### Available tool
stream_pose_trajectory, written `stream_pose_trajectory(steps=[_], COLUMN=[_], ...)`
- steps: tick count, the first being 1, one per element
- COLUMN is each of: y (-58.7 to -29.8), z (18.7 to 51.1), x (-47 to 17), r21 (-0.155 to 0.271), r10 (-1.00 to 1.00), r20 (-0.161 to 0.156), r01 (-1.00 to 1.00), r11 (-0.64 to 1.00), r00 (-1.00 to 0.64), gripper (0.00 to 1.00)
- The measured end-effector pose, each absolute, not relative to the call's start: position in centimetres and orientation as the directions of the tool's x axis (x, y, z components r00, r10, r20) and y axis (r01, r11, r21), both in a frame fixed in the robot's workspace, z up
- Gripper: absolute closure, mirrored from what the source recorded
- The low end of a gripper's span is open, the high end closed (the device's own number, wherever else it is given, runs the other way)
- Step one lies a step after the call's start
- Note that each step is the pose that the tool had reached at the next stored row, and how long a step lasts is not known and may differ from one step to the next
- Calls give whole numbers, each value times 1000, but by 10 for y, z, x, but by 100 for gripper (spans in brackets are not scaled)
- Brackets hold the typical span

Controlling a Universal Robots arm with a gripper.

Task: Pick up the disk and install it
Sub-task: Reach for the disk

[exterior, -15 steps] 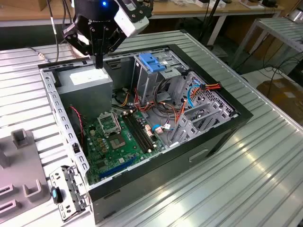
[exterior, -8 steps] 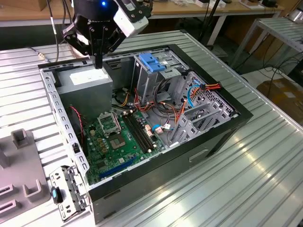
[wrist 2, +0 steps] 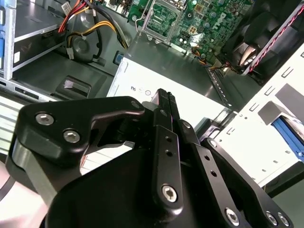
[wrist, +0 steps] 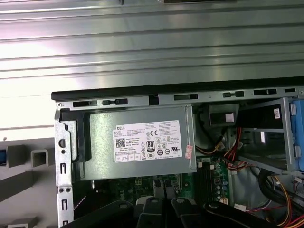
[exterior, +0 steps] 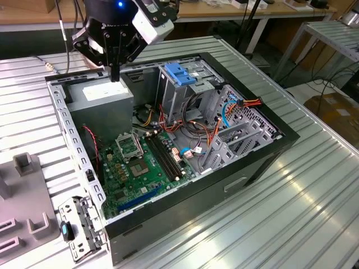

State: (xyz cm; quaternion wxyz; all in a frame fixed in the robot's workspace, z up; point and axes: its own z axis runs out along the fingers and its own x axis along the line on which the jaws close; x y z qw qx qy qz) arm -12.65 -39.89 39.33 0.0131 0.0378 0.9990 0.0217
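the black robot arm is reaching down from above with its wrist aimed straight at the table, and the black two-fingered gripper (exterior: pixel 115 75) is hanging fingers-down over the rear corner of the open black computer case (exterior: pixel 263 159). in the second wrist view the gripper (wrist 2: pixel 164 95) is pressing its two fingers flat together, with no gap between them and nothing caught there.

directly beneath the fingertips the large grey metal box with a white sticker (exterior: pixel 104 98) is lying flat. the tips are hovering just above it, and i cannot tell whether they are touching. off to the gripper's side, toward the exterior view's right, the metal cage with a blue plastic top (exterior: pixel 179 75) is standing upright, and the green circuit board (exterior: pixel 134 168) is lying on the case floor below the box.

the flat disk with blue plastic side rails (wrist 2: pixel 290 138) is sitting well apart from the gripper, outside the case wall, by the grey slotted holder (exterior: pixel 25 196). i am seeing just a strip of blue rail, too little to tell which way its long axis is running or which way it is facing.
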Motion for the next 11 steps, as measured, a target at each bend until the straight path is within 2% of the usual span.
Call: stream_pose_trajectory(steps=[11], y=[-399], z=[393], x=[-131], r21=[44], r10=[76], r20=[-24], r01=[75], r11=[996], r00=[-997], gripper=[85])
